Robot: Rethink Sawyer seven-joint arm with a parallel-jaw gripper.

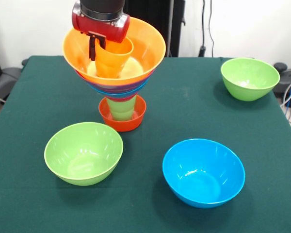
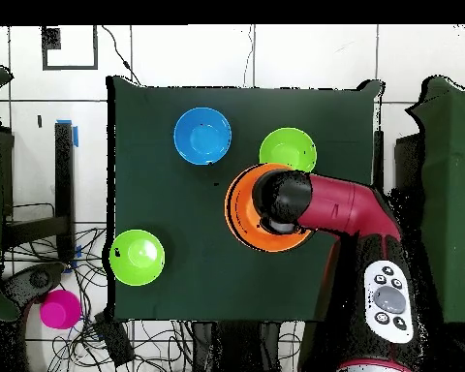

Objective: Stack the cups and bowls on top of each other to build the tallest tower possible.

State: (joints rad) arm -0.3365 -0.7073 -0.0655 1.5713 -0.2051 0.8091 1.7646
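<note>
With my gripper (image 1: 98, 48) clamped on the orange cup's (image 1: 114, 59) rim inside the big orange bowl (image 1: 148, 46) topping the tower (image 1: 117, 85), I reckon any sideways tug on release could topple that narrow-based stack.

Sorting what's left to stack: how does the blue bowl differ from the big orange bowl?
The blue bowl sits on the table; the orange bowl tops the tower. The blue bowl is empty; the orange bowl holds an orange cup. The orange bowl looks wider. Both are upright, glossy and round.
</note>
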